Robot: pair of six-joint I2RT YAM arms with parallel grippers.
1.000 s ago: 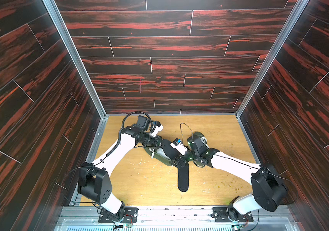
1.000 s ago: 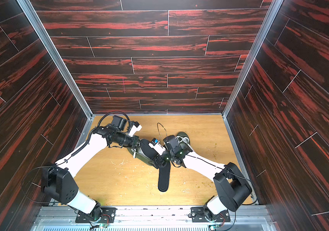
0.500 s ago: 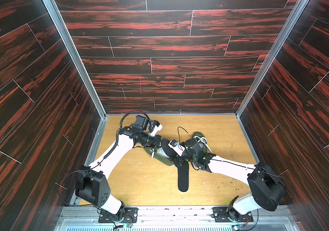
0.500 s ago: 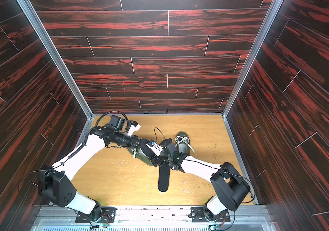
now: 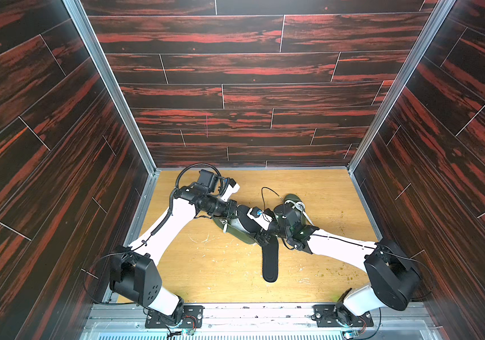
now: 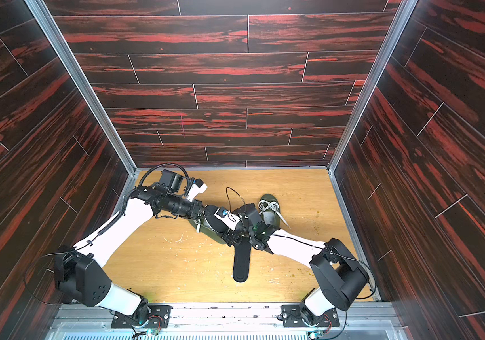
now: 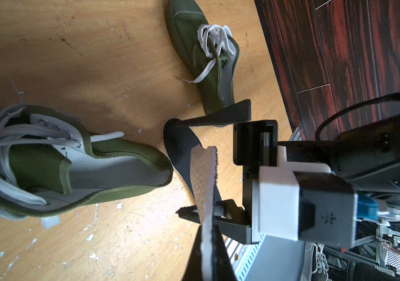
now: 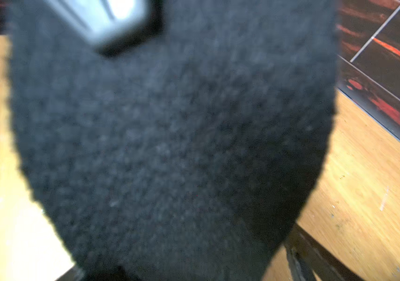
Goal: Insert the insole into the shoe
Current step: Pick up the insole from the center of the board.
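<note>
Left tool (image 7: pixel 210 240) pinches black foam insole (image 7: pixel 204 180), white dotted underside, just beside heel of olive-green canvas lace-up shoe (image 7: pixel 121 150). Right tool (image 7: pixel 178 167) spread wide, straddling same insole.

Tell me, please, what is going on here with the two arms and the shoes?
The left gripper is shut on a black insole with a white underside, holding it on edge by the opening of the nearer green shoe. The right gripper is open, and its jaws seem to stand either side of that insole's free end. The shoe's grey lining is bare, so nothing is inserted yet. A second insole lies flat on the table, and a second shoe lies farther off.
</note>
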